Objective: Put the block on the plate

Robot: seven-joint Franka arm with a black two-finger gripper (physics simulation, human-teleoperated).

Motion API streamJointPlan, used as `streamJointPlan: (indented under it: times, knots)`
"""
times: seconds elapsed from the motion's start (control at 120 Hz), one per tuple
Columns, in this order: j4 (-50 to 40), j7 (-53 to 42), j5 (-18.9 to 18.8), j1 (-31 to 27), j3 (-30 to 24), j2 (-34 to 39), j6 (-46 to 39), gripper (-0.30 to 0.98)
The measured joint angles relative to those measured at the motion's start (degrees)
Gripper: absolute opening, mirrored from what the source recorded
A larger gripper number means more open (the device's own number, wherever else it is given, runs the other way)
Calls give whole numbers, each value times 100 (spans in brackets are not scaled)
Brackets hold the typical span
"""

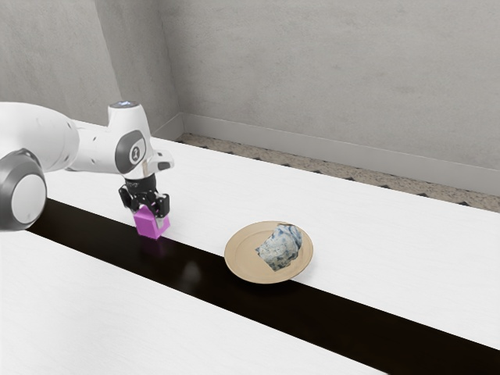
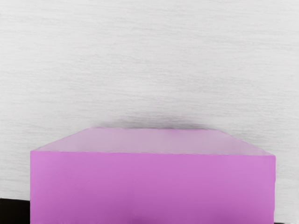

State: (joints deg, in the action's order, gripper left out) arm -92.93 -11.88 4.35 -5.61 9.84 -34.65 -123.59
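In the exterior view, my gripper [image 1: 147,205] points down over the magenta block [image 1: 151,223], with its lower end against the block's upper part. Whether it holds the block cannot be told. The block appears upright and low at the dark strip's edge; contact with the table is unclear. Across the wrist view's lower part, the magenta block [image 2: 153,186] shows large, close under my hand. A round tan plate [image 1: 240,256] lies apart from the block, toward the exterior view's right.
A crumpled blue-white piece [image 1: 280,247] lies on the plate. The white table [image 1: 375,234] is crossed by a long glossy black strip [image 1: 195,280], and the plate partly overlaps it. A grey wall [image 1: 336,70] rises beyond the table.
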Motion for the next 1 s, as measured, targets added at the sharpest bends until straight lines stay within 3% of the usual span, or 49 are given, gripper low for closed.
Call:
streamJointPlan:
  times: [0.283, 0.717, 0.925, 1.0]
  knots:
    - [-56, 107, -20, 514, -19, 876, 79, 40]
    - [-57, 1496, -277, 476, -2296, 1036, 302, 42]
    - [-54, 2140, -451, 395, -2491, 567, 91, 43]
    - [-56, 2321, -487, 407, -2492, 566, 10, 50]
